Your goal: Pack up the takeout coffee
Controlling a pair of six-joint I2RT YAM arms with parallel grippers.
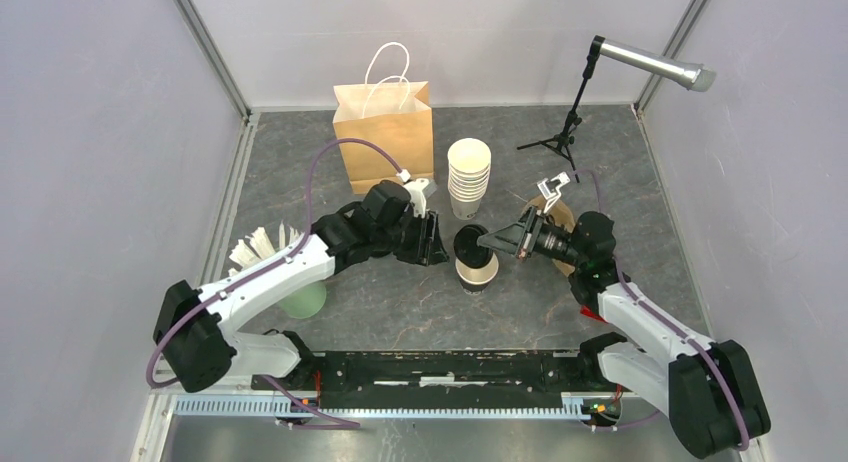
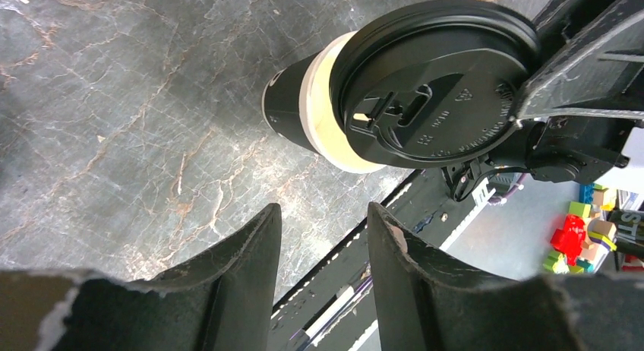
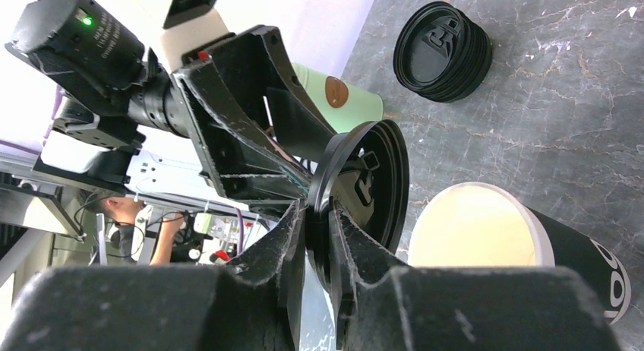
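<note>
**Grey marbled tabletop: lid pinched above an unlidded coffee cup**

On the grey marbled tabletop [image 1: 400,317], walled in pale panels, the right gripper [image 3: 317,214] is clenched on the rim of a black lid [image 3: 372,184]. It holds the lid tilted just over the coffee cup [image 1: 478,274], whose cream mouth shows uncovered in the right wrist view. The cup stands upright at the centre, between the two arms. The left gripper [image 2: 323,214] is just beside the cup, fingers parted and holding nothing. Farther out are a stack of black lids [image 3: 443,51], a stack of cream cups [image 1: 468,177] and a brown paper bag [image 1: 385,132] at the back.
</note>
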